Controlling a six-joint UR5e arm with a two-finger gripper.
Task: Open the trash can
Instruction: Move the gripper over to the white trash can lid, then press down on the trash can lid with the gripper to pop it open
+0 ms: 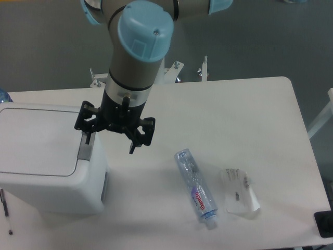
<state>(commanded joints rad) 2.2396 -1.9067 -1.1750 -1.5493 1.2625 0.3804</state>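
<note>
— Item one, the trash can [39,156]: where does it stand?

— At the left end of the white table [244,109]; a boxy white bin with rounded corners; its flat lid [39,139] lies shut, level with the rim; a grey push-button strip [85,148] runs along the lid's right edge.

— Item two, the gripper [110,139]?

— Black, two-fingered, hanging from the grey arm with pale blue caps [136,44]; the fingers are spread wide apart, nothing between them; the one finger [86,130] hangs over the upper end of the grey strip, at the can's right edge; whether it touches the strip I cannot tell from where I stand; the other finger [135,145] hangs over bare table just beside the can.

— Item three, loose things on the table?

— A clear plastic bottle [196,188] lying on its side, label with red print, cap end toward the near edge, well apart from the can; just to its right a crumpled clear wrapper [240,191]; a thin pen-like stick [6,211] at the near left corner, beside the can's base; a dark object [324,223] at the far right near edge, cut off by the frame, too little seen to name.

— Anything behind the table?

— A white metal frame [104,79]; grey floor beyond.
</note>
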